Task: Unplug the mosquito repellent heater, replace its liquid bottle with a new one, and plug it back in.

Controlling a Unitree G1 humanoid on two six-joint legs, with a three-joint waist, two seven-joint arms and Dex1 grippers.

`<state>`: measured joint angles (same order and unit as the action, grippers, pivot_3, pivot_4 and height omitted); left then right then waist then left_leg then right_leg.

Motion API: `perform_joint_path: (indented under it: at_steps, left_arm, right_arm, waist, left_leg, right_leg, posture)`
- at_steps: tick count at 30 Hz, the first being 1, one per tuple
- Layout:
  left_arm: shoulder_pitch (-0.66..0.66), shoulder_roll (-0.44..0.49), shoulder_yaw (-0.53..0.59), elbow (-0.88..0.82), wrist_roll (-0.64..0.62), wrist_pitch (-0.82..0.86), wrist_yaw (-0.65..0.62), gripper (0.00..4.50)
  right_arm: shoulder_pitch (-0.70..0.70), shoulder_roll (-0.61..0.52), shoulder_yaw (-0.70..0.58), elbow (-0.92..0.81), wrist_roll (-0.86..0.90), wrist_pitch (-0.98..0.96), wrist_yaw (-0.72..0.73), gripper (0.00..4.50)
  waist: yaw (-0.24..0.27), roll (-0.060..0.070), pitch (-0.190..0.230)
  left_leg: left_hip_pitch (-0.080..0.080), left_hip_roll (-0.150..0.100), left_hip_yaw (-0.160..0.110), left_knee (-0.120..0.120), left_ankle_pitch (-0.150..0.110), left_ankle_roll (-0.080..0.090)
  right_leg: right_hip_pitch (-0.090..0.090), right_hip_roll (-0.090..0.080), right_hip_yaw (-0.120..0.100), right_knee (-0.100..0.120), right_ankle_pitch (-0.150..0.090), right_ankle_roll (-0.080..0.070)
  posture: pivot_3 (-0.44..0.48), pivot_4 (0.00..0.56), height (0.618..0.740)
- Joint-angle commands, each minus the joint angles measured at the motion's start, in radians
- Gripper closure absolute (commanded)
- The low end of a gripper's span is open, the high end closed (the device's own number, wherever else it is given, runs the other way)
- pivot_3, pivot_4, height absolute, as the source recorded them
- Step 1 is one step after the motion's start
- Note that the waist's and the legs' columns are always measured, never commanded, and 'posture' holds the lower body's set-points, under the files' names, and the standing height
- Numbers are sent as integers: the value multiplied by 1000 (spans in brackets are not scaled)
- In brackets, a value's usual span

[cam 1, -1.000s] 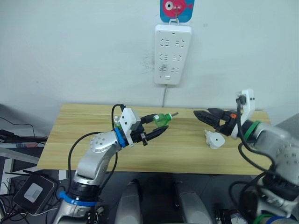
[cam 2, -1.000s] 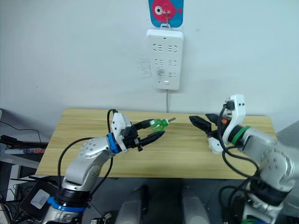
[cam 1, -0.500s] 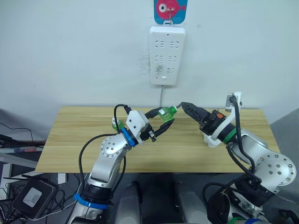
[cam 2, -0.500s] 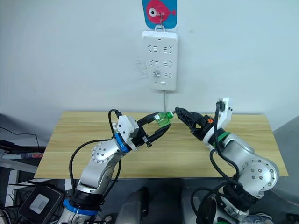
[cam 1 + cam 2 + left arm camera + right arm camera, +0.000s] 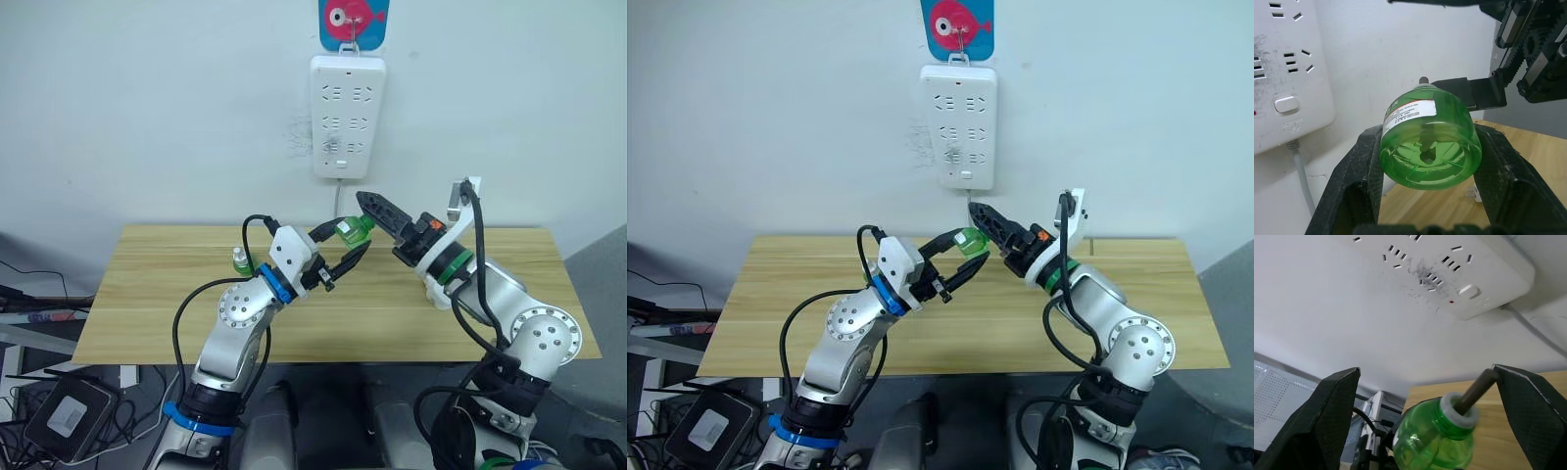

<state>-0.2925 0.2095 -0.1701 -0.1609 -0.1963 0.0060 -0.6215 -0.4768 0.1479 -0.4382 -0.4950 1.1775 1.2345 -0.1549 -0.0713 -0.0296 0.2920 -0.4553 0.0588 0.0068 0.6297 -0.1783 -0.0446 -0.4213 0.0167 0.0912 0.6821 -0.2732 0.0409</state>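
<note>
Since a second ago, the right gripper (image 5: pixel 370 208) has been swung in from over the table's right side to the neck of the capless liquid bottle (image 5: pixel 352 231), which has been raised by the left arm toward the wall. At the far left of the group, a white-capped green bottle (image 5: pixel 239 260), judged to be the new one, is seen standing on the wooden table (image 5: pixel 127 304) just behind the left arm. Next, the left gripper (image 5: pixel 1425 161) is clamped on the liquid bottle's body, one black finger on each side, with the dark wick pointing at the right gripper. The right gripper's fingers are spread apart on either side of the wick and neck, not yet touching. The power strip (image 5: pixel 338 116) hangs above on the wall with nothing plugged in. The white heater (image 5: pixel 438 297) seems to lie on the table behind the right arm, though it is mostly hidden. Unplugging and bottle removal look done; fitting the new bottle and replugging remain.
</note>
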Motion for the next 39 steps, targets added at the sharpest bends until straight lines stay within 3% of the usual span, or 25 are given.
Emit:
perform_joint_path:
  at_steps: [1, 6, 10, 18, 23, 35, 39]
  left_arm:
    - [-11, -1, 2, -54, 6, -41, 9, 2254]
    - [-19, -3, 1, -48, 4, -66, 5, 2254]
    - [-28, -8, -9, -32, 11, -65, 5, 2254]
    - [-63, -34, -37, 40, 47, -90, 12, 2254]
    - [-82, -58, -52, 79, 58, -126, 2, 2254]
    - [-84, -73, -68, 76, 44, -122, -7, 2254]
    - [-79, -66, -74, 69, 41, -129, -23, 2254]
  right_arm:
    - [93, 20, 69, -25, -23, -104, 12, 0]
    - [98, -116, 91, 11, 6, -148, 57, 0]
    - [72, -270, 104, 63, 0, -169, 183, 0]
    - [32, -417, 58, 254, 76, -199, 322, 0]
    - [48, -423, 46, 298, 159, -186, 308, 0]
    - [118, -330, 132, 155, 326, -273, 166, 0]
    - [130, -337, 153, 146, 347, -298, 154, 919]
  waist:
    - [0, 0, -1]
    - [-6, 0, -4]
    - [-9, 0, -4]
    - [-10, 0, -4]
    - [-11, 0, -4]
    - [-16, 0, -4]
    - [-16, 0, -4]
  left_leg:
    - [0, 0, 0, 0, 0, 0]
    - [0, 0, 1, 0, 0, 0]
    - [1, 0, 1, 1, 0, 1]
    - [1, 0, 2, 0, 1, 1]
    - [1, -1, 3, 1, 1, 1]
    - [1, 0, 3, 1, 1, 1]
    - [1, 0, 3, 1, 1, 1]
  right_leg:
    - [0, 0, 0, 0, 0, 1]
    - [0, 0, 1, 0, -1, 1]
    - [1, 0, 2, 0, -1, 4]
    - [1, 1, 3, 0, 0, 4]
    - [1, 0, 4, 0, 0, 4]
    - [1, 1, 5, 0, 0, 6]
    - [1, 1, 5, 0, 0, 6]
  posture:
    - [-75, 239, 740]
    - [-79, 240, 740]
    - [-86, 242, 740]
    - [-88, 249, 740]
    - [-89, 249, 740]
    - [-120, 253, 740]
    - [-120, 252, 740]
